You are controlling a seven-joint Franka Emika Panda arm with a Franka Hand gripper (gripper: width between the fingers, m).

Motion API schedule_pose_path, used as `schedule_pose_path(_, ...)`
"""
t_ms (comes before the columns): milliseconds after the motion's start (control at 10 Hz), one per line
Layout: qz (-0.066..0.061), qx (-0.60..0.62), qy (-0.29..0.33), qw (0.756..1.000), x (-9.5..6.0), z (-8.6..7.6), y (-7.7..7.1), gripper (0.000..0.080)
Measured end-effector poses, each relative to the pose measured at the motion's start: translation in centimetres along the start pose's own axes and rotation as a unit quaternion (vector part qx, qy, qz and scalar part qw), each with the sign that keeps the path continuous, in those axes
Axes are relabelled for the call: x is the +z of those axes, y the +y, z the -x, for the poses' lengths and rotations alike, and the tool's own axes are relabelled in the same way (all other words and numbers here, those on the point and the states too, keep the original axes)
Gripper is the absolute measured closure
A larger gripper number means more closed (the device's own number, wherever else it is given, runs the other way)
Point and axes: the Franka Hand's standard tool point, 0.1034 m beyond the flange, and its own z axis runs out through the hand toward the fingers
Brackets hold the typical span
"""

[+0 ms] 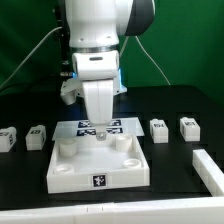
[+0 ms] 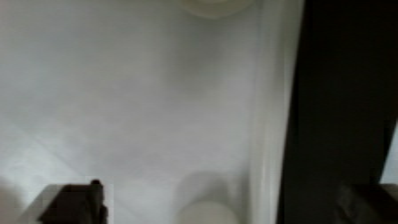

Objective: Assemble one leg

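Astride the white square top's rear edge, the Panda arm [image 1: 97,40] hangs its claw [image 1: 100,132] close above the panel's back half, between the rear corner sockets. All four white pegs lie on the black tabletop [image 1: 30,195], none in the claw. The far-left leg [image 1: 8,139] and inner-left leg [image 1: 37,136] lie side by side at the exterior view's left of the top. The inner-right leg [image 1: 159,128] and far-right leg [image 1: 189,126] lie a little apart at its right. Each shows a black-and-white tag. The marker board [image 1: 119,124] lies flat just behind the top, partly hidden by the claw. A white bar [image 1: 210,170] lies near the exterior view's lower right corner. In the wrist view the top's pale surface fills most of the picture, with a dark fingertip [image 2: 71,202] at each bottom corner and a strip of black tabletop alongside. The claw is spread.
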Motion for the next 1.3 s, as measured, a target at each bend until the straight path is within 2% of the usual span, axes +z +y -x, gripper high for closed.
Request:
schedule_pose_path(100, -0.008, 0.004, 0.002, 1.000, 0.9, 0.2, -0.9, 0.0150)
schedule_pose_path(400, -0.020, 0.014, 0.007, 1.000, 2.6, 0.7, -1.8, 0.0150)
schedule_pose_path(600, -0.020, 0.022, 0.008, 1.000, 3.1, 1.1, -1.7, 0.0150)
schedule_pose_path(700, -0.021, 0.022, 0.008, 0.999, 3.1, 1.1, -1.8, 0.0245)
schedule_pose_path(800, -0.021, 0.023, 0.008, 0.999, 3.1, 1.1, -1.8, 0.0245)
schedule_pose_path(900, -0.021, 0.023, 0.008, 0.999, 3.1, 1.1, -1.8, 0.0428)
schedule_pose_path(1000, -0.021, 0.023, 0.008, 0.999, 3.1, 1.1, -1.8, 0.0563)
schedule_pose_path(1100, -0.022, 0.023, 0.008, 0.999, 3.1, 1.1, -1.8, 0.0563)
schedule_pose_path(1200, -0.020, 0.023, 0.008, 1.000, 3.1, 1.1, -1.7, 0.0739)
schedule_pose_path(1300, -0.018, 0.023, 0.008, 1.000, 3.1, 1.1, -1.6, 0.0742)
